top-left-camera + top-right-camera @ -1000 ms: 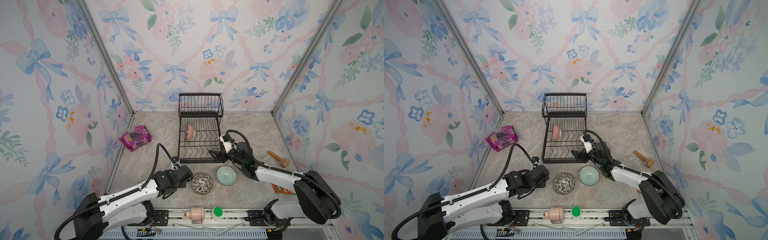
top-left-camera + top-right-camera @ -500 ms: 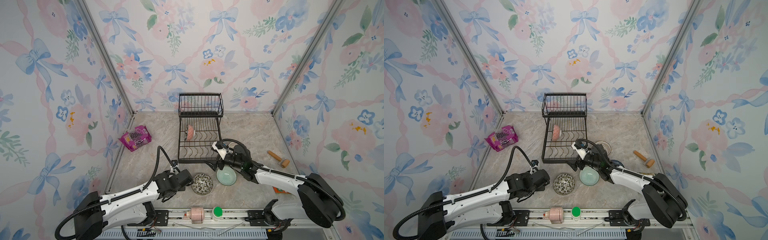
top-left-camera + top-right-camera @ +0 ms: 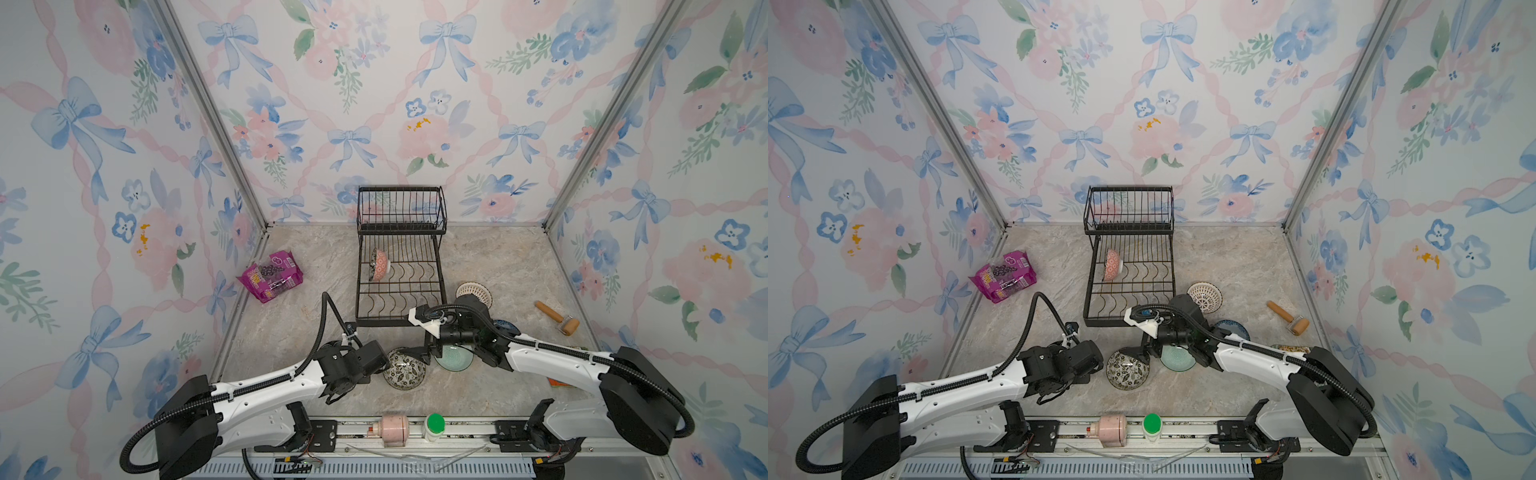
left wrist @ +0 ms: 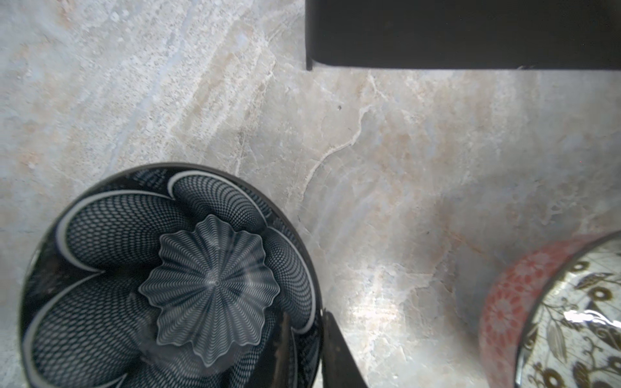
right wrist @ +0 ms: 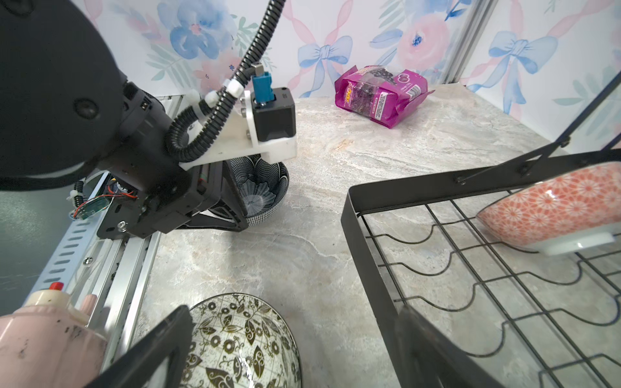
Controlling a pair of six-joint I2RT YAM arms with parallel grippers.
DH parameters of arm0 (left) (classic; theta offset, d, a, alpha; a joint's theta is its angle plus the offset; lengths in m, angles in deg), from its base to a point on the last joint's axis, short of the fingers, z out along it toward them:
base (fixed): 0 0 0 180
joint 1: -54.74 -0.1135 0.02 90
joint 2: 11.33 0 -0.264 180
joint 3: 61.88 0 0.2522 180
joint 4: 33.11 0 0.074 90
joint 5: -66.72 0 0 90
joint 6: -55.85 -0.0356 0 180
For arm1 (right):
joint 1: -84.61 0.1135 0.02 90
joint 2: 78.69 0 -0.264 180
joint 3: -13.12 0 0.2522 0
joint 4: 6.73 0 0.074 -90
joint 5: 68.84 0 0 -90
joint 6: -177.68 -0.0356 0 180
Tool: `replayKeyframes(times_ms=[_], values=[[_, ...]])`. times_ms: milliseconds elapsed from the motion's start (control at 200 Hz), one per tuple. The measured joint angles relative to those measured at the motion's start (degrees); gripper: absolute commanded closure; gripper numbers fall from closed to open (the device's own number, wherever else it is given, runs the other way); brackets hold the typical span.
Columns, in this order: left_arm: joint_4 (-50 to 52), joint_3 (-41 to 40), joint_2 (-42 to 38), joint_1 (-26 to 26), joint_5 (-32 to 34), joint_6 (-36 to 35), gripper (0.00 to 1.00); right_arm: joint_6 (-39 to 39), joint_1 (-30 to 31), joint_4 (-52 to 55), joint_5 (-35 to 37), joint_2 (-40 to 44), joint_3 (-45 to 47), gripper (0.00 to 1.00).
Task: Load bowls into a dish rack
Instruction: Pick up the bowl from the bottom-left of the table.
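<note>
My left gripper point(image 4: 307, 339) is part open at the rim of the dark blue petal-shaped bowl point(image 4: 174, 278), which sits on the table; the arm hides it in both top views. My right gripper point(image 5: 295, 349) hangs open over the black-and-cream floral bowl point(image 5: 242, 342) point(image 3: 404, 369), beside the mint green bowl point(image 3: 455, 359). The black dish rack point(image 3: 399, 322) holds one pink-red bowl point(image 3: 380, 264) on edge in its slotted tier. A lattice bowl point(image 3: 473, 293) and a blue floral bowl point(image 3: 505, 328) sit right of the rack.
A purple snack bag point(image 3: 270, 276) lies at the left wall. A wooden roller point(image 3: 557, 318) lies at the right. A pink bottle point(image 3: 392, 428) and a green cap point(image 3: 435, 423) sit on the front rail. The rack's front bar point(image 5: 363, 235) is close to my right fingers.
My right gripper has come away from the rack's front edge, toward the front, and now hangs over the floral and mint bowls. The left arm has barely shifted.
</note>
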Motion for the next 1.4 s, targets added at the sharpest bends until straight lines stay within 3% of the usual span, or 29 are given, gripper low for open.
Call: replayKeyframes(times_ms=[255,545,715,1400], values=[[0.37,0.52,1.81,0.04,0.92,-0.37,0.89,0.59,0.0,1.29,0.57,0.0,0.0,0.04],[1.9,0.48,-0.28,0.15,2.32,-0.68,0.89,0.59,0.0,1.51,2.29,0.0,-0.02,0.04],[2.08,0.46,-0.33,0.33,2.75,-1.11,1.0,0.59,0.0,1.51,3.34,0.0,-0.02,0.04],[2.78,0.39,-7.76,0.35,1.88,-3.48,1.0,0.22,0.04,1.42,5.31,0.0,-0.02,0.04]])
